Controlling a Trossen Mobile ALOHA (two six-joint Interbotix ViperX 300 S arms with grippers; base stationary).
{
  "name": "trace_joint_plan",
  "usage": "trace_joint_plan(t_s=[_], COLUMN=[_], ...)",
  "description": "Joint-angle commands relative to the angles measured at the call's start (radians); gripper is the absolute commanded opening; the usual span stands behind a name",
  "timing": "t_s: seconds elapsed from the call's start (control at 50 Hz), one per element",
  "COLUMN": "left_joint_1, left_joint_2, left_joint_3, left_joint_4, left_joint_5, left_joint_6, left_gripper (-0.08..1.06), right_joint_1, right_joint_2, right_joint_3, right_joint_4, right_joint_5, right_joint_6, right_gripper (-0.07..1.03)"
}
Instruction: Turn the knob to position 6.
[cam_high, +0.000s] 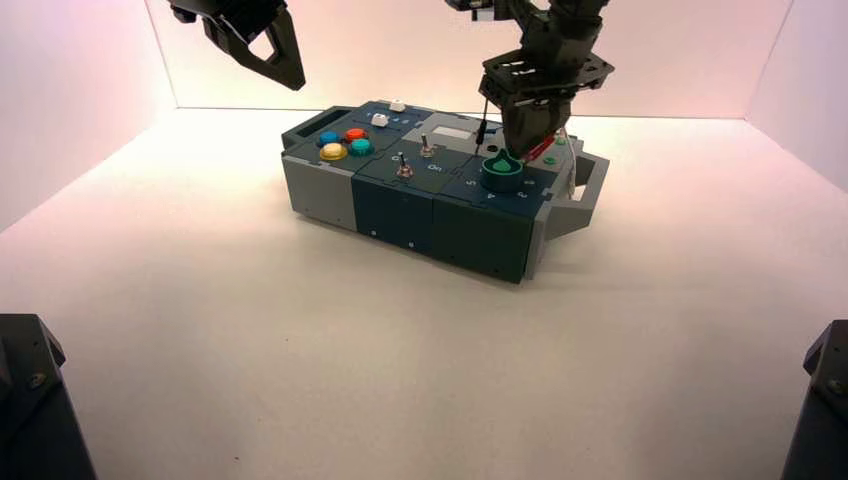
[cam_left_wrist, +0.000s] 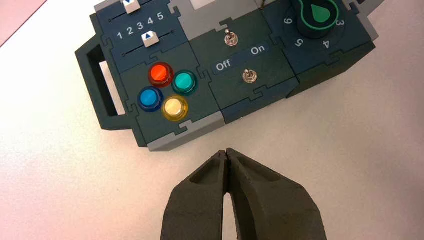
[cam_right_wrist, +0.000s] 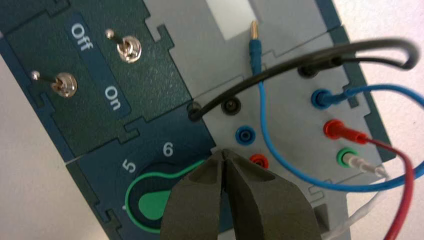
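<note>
Here, round teal-green knob (cam_high: 502, 172) at the box's right end, closed right gripper (cam_high: 521, 142) just above its far edge. Might slide off the pointer tab or snag the blue wire (cam_right_wrist: 280, 150) behind. Farther left, closed left gripper (cam_high: 285, 72) parked.

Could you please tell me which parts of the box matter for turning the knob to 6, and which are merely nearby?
Part of the job:
the knob
right hand, shut, just above the knob

Merely nearby:
four coloured buttons
two toggle switches
two sliders
wires
left hand, shut, held off the box
</note>
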Motion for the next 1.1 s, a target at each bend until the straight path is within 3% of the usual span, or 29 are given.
trace_joint_plan(t_s=[0.02,0.32,0.8,1.1], left_joint_1=[-0.003,-0.003,-0.003,-0.002], left_joint_2=[-0.008,-0.008,-0.008,-0.006], left_joint_3=[-0.012,-0.012,-0.012,-0.012], left_joint_4=[0.002,0.0,0.002,0.002], left_joint_5=[-0.008,-0.008,-0.006,-0.006], left_joint_6=[0.005,0.005,0.005,0.005], left_gripper=[-0.03,-0.03,-0.03,-0.03], right_joint_1=[0.005,0.006,0.041,0.046], right_joint_2=[-0.025,-0.028,-0.017,-0.017], right_joint_3=[-0.025,-0.034,-0.061,-0.063], right_joint_4=[-0.014,-0.037,0.018,0.02], right_joint_5=[0.029,0.071,0.094,0.095], right_joint_6=[0.006,0.009,0.009,0.009], right_gripper=[-0.02,-0.02,-0.02,-0.02])
